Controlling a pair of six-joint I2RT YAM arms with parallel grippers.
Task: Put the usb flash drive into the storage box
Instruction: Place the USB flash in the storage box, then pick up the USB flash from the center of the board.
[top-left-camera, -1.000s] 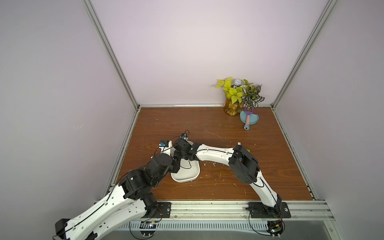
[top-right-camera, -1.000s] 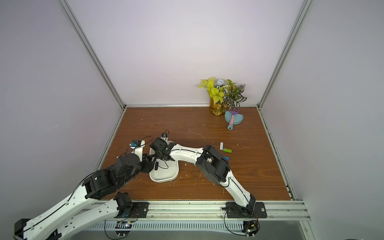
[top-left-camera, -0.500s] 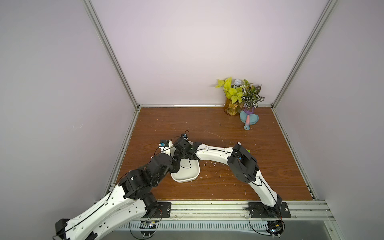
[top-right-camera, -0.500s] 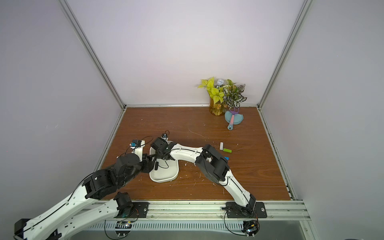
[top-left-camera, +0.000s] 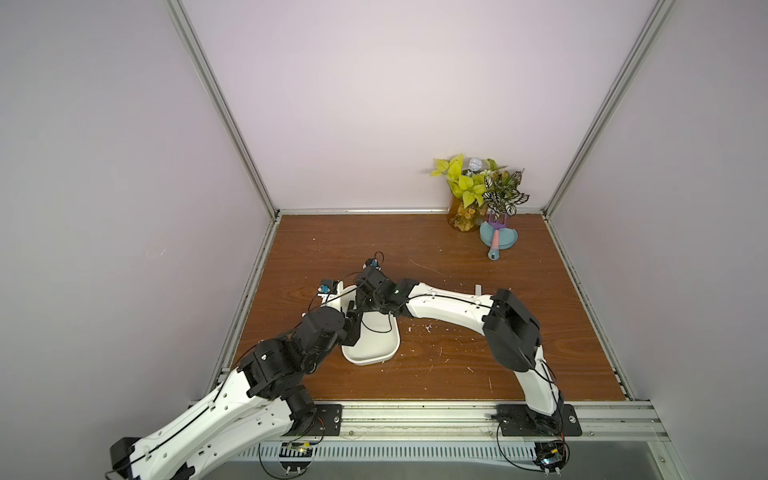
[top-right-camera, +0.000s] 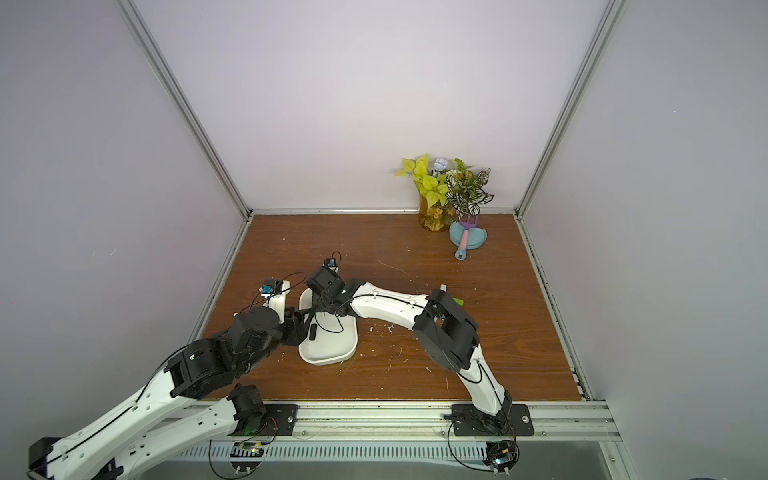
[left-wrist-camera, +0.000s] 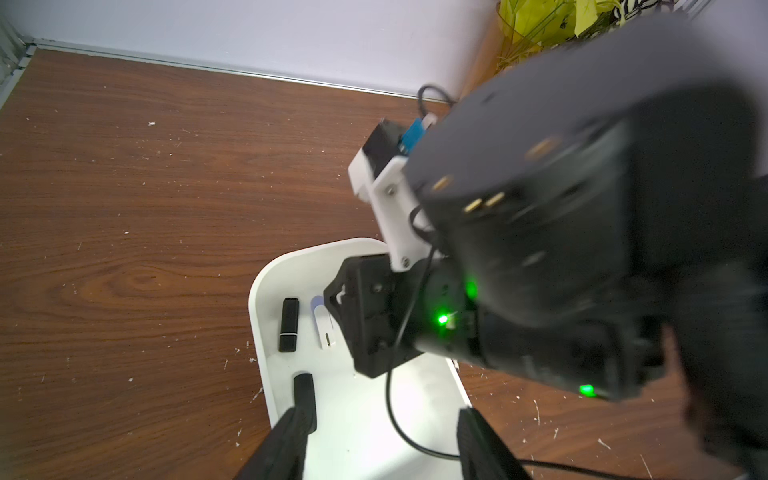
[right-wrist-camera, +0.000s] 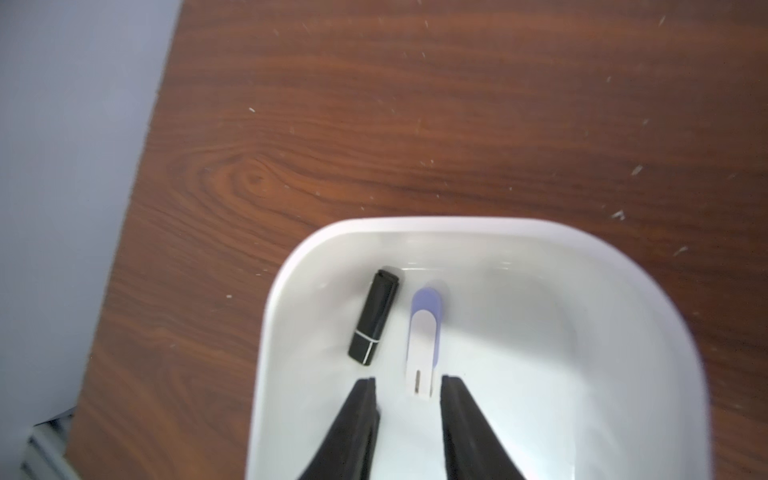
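Note:
The storage box (top-left-camera: 374, 353) (top-right-camera: 332, 353) is a shallow white tray on the wooden floor, left of centre. Two usb flash drives lie flat on its floor side by side, a black one (right-wrist-camera: 374, 318) (left-wrist-camera: 289, 318) and a white one with a purple end (right-wrist-camera: 424, 336) (left-wrist-camera: 322, 328). My right gripper (right-wrist-camera: 409, 380) (top-left-camera: 358, 306) hangs over the box (right-wrist-camera: 415, 224), open. The white drive's end lies just ahead of its tips, free of both. My left gripper (left-wrist-camera: 384, 415) (top-right-camera: 303, 328) is open over the box's near end (left-wrist-camera: 257, 299), high above the rim, holding nothing.
A loose black cable (left-wrist-camera: 395, 415) from the right wrist droops into the box. A white stick (top-right-camera: 443, 287) and a green one (top-right-camera: 458, 300) lie by the right arm's elbow. A plant vase (top-left-camera: 463, 212) and a blue dish (top-left-camera: 498, 239) stand at the back right.
My right gripper's jaws have parted, and the white-and-purple drive now rests loose on the box floor. My right arm has risen a little; my left has stayed still.

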